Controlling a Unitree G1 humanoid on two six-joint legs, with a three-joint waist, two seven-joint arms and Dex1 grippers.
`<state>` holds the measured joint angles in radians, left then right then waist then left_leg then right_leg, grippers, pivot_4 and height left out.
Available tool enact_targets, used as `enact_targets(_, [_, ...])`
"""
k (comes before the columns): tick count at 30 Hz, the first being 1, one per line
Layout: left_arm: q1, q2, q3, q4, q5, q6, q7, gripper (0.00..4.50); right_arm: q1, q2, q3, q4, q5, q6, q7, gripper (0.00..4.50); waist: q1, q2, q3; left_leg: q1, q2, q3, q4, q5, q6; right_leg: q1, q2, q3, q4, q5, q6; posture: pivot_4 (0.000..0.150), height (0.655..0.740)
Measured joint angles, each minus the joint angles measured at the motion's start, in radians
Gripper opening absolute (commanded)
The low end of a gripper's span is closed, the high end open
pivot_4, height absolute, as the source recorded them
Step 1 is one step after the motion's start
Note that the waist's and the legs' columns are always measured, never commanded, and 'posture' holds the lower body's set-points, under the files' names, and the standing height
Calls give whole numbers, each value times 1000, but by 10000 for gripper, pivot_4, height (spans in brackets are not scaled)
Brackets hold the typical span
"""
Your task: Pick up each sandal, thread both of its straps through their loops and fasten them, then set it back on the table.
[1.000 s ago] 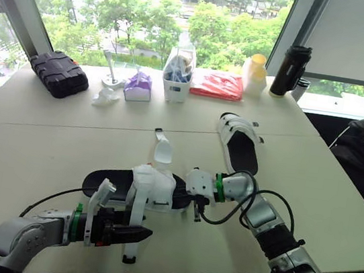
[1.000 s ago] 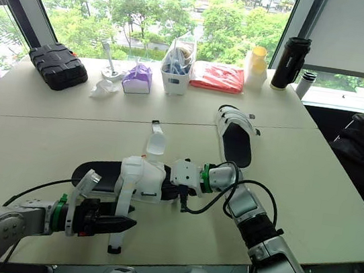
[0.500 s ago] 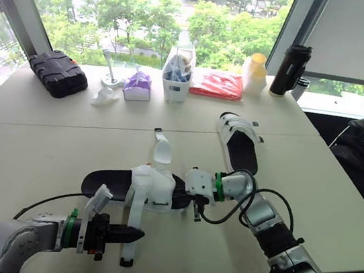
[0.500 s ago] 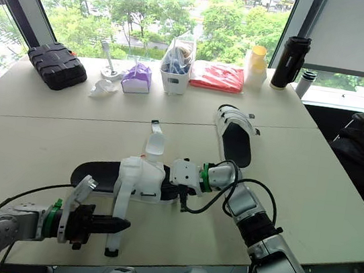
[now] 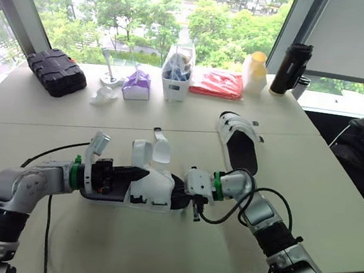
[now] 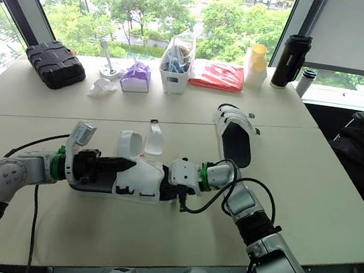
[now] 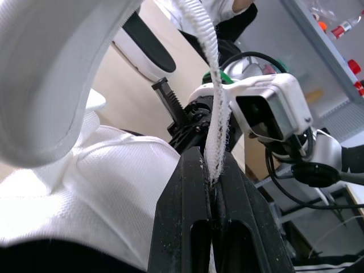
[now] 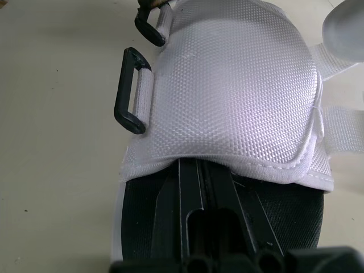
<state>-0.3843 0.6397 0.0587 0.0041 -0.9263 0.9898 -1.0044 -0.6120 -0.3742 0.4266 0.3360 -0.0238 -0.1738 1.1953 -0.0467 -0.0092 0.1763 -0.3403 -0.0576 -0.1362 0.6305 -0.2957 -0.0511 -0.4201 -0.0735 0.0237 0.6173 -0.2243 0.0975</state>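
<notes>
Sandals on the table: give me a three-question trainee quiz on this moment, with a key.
1. True or false: the right end effector grips the far sandal.
2. What is the left end effector shut on? A) a white strap B) a sock C) a shoelace
3. Fill in: the right wrist view shows ___ black loops on the near sandal.
Key: 1 false, the far sandal lies alone on the table; 2 A; 3 two.
</notes>
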Motion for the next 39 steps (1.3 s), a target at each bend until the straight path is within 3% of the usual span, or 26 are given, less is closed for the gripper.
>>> enact_targets(11, [-46,-46,-26,89,69,-23,-39,232,1,-1,0,-3,0,2,-4,0,1,0,0,0,1,-1,0,0,0,0,1,0,0,0,0,1500,7400])
enact_targets(24, [-50,-15,-11,111,88,-26,-111,232,1,-1,6,-4,-1,2,-4,0,1,0,0,0,1,-1,0,0,0,0,1,0,0,0,0,1500,7400])
enact_targets(39, [-39,3,-56,67,184,-185,-272,232,1,-1,7,-5,-1,3,-4,0,1,0,0,0,1,0,0,0,0,-1,1,0,0,0,-1,1500,7400])
